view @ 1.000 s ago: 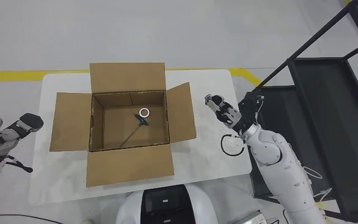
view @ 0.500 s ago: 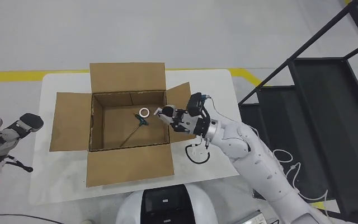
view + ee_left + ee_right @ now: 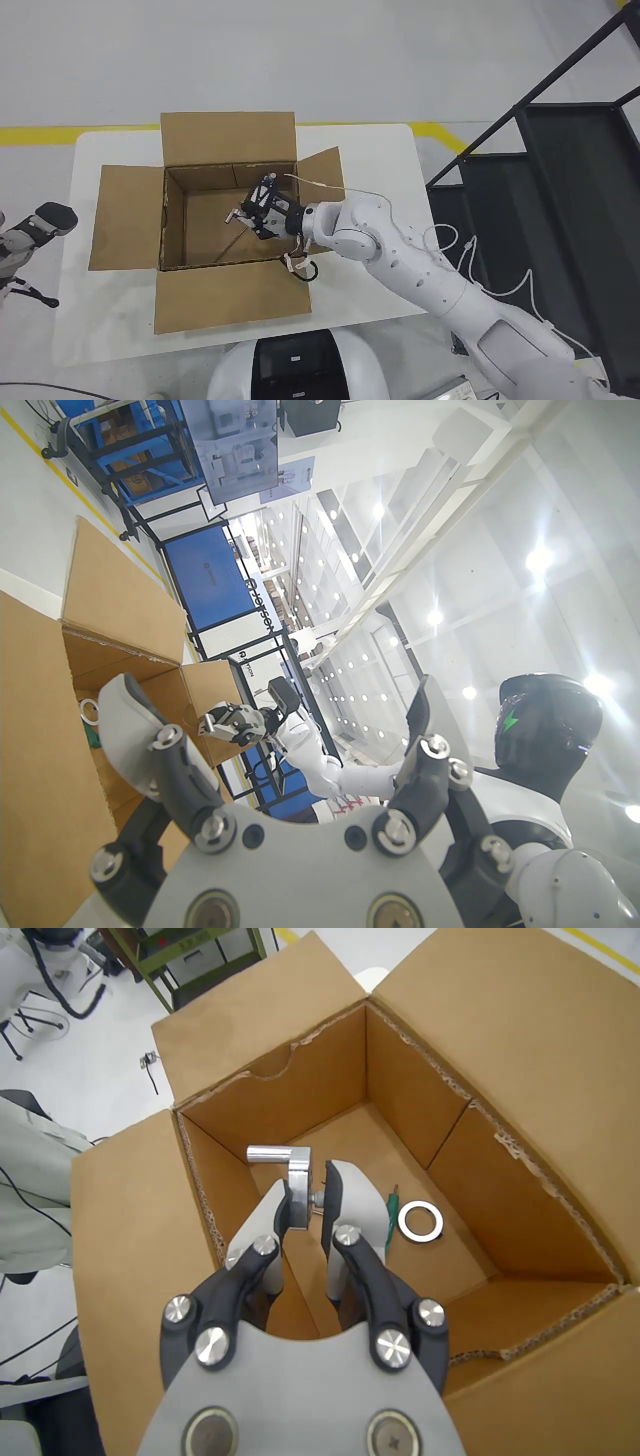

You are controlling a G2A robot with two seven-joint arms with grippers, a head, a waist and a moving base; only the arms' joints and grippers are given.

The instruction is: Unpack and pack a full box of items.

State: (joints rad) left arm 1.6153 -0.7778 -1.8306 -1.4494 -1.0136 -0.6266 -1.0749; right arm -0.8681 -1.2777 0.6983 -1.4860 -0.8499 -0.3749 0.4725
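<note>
The open cardboard box (image 3: 228,138) sits left of centre in the top view on a white table (image 3: 380,160), with all four flaps folded out. The right gripper (image 3: 306,1188) hangs over the middle of the box, clenched on a small L-shaped metal part (image 3: 300,1175). On the box floor lie a metal ring (image 3: 423,1221) and, just beside it, a green-handled tool (image 3: 390,1215). The left gripper (image 3: 270,695) is spread wide and grasps nothing. Its arm is at the left edge of the top view, beside the table.

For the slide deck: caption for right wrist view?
Right claw grips metal handle over open cardboard box holding a ring and green-handled tool.
</note>
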